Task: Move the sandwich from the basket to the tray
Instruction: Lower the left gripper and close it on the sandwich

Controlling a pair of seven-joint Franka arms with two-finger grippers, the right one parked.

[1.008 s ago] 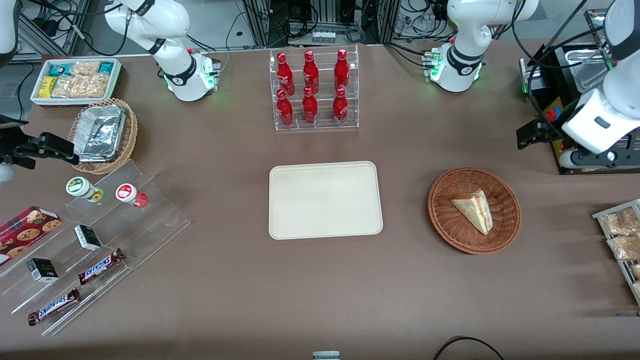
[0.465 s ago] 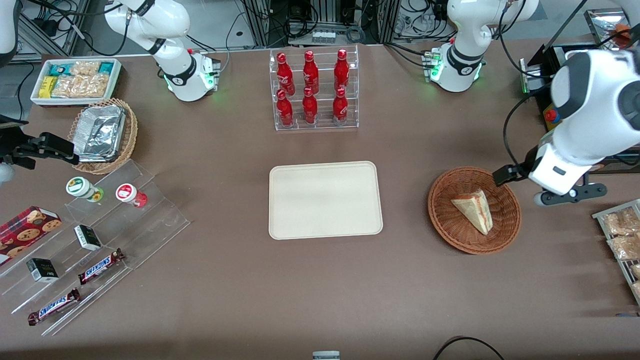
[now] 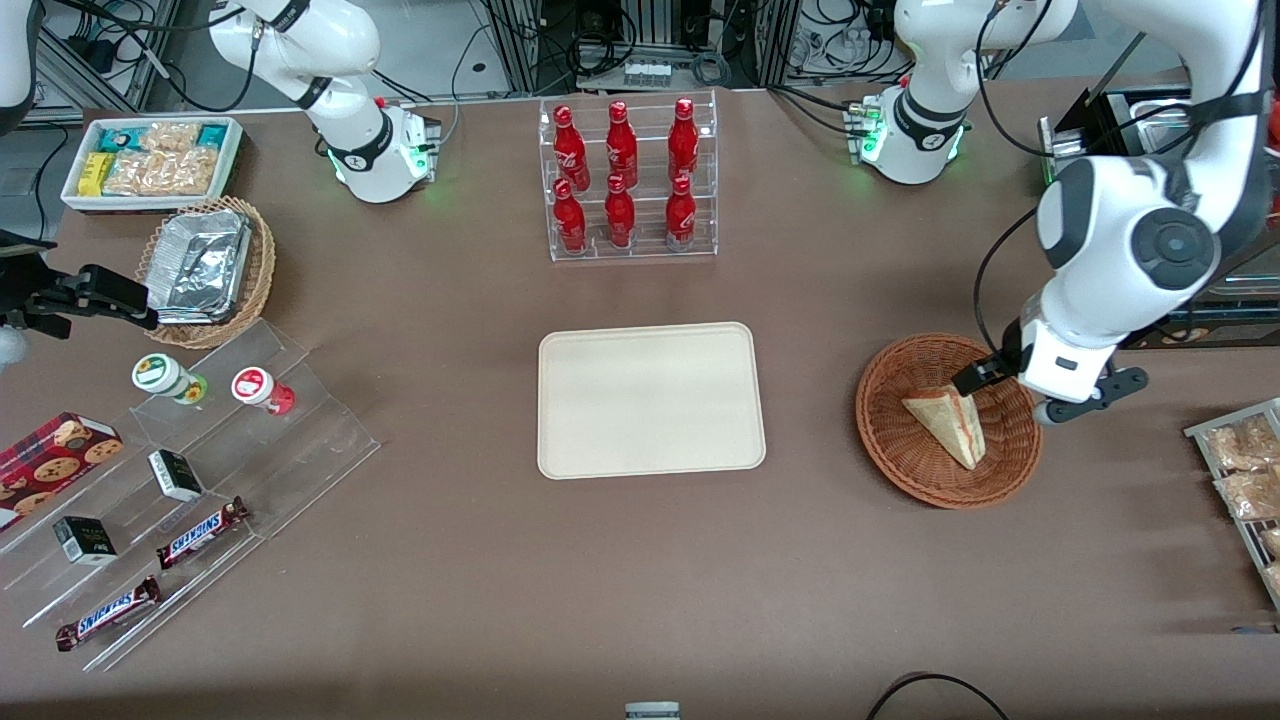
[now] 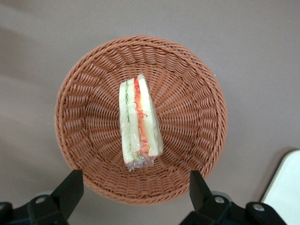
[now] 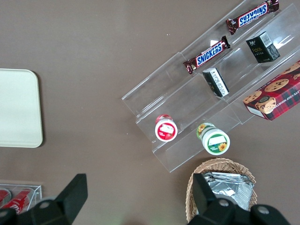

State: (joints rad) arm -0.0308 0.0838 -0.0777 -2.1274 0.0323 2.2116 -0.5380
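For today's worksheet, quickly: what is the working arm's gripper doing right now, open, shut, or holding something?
Left gripper: open, holding nothing, poised above the sandwich that lies in the basket.

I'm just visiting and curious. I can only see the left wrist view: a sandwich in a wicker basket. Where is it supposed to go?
Observer: Onto the cream tray, which lies beside the basket, toward the parked arm's end of the table.
Operator: Is the end effector touching the sandwich?
Observer: No. In the front view the end effector hangs above the basket, clear of the sandwich.
Operator: Anything else near the tray?
Observer: A rack of red bottles stands farther from the front camera than the tray.
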